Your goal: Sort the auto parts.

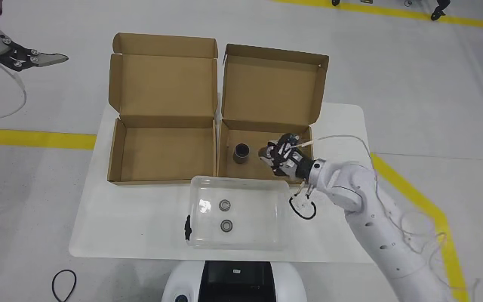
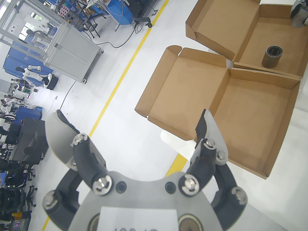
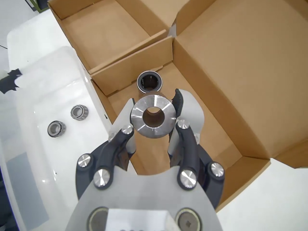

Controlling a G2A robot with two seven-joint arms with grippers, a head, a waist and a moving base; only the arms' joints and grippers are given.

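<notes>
My right gripper (image 3: 154,106) is shut on a shiny metal sleeve (image 3: 152,117) with a round bore, held above the floor of the right cardboard box (image 1: 298,170). A dark cylindrical bushing (image 1: 241,153) stands upright in that box, just beyond the held sleeve (image 1: 266,153). Two small roller bearings (image 1: 225,204) (image 1: 226,225) lie in the clear plastic tray (image 1: 279,226) at the table's front. My left gripper (image 2: 134,123) hangs open and holds nothing, out over the floor beyond the table's left side, with the left cardboard box (image 2: 252,126) in its view.
The left box (image 1: 121,158) has nothing in it. Both boxes have lids standing up at the back. A black cable loop hangs from my right arm, right of the tray. A yellow floor line (image 1: 45,139) runs past the table.
</notes>
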